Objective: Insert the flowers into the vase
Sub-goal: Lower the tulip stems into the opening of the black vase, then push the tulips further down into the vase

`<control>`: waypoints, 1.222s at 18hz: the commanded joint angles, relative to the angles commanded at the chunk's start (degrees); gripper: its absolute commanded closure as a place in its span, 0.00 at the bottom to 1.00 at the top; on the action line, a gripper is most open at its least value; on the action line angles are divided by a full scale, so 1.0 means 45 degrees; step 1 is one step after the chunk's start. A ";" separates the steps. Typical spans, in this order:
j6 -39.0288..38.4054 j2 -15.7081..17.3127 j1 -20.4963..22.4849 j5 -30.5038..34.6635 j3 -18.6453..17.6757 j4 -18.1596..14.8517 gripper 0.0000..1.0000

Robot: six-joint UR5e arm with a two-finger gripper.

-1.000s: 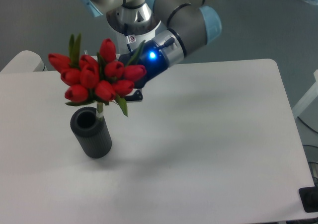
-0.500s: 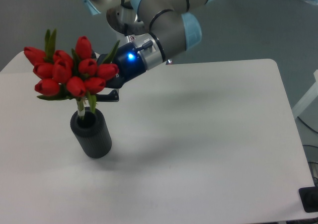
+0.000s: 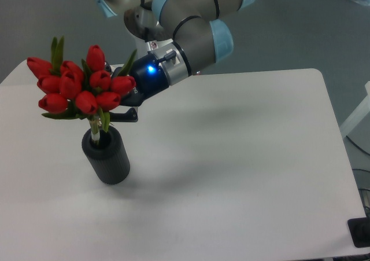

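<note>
The flowers (image 3: 78,87), a bunch of red tulip buds with green leaves, hang over the vase (image 3: 106,157) at the table's left. Their stem ends reach down into the vase's round mouth. The vase is a dark ribbed cylinder standing upright. My gripper (image 3: 118,107) comes in from the right at a slant and is shut on the flowers just under the buds. The buds hide most of its fingers; a black finger shows below them, just above the vase's rim.
The white table (image 3: 231,157) has its right edge near x 600. The arm's grey and light-blue links (image 3: 191,24) reach over the table's back edge. A dark object (image 3: 359,232) sits at the lower right corner.
Over the last second the bunch moved left and down until its stems entered the vase's mouth. In the last half second it sank only slightly.
</note>
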 joint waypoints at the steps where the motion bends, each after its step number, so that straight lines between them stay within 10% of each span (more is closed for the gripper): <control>1: 0.0000 -0.0019 0.0000 0.0000 -0.0019 0.0000 0.92; 22: 0.2806 -0.0857 -0.0175 0.0195 -0.1696 0.0195 0.82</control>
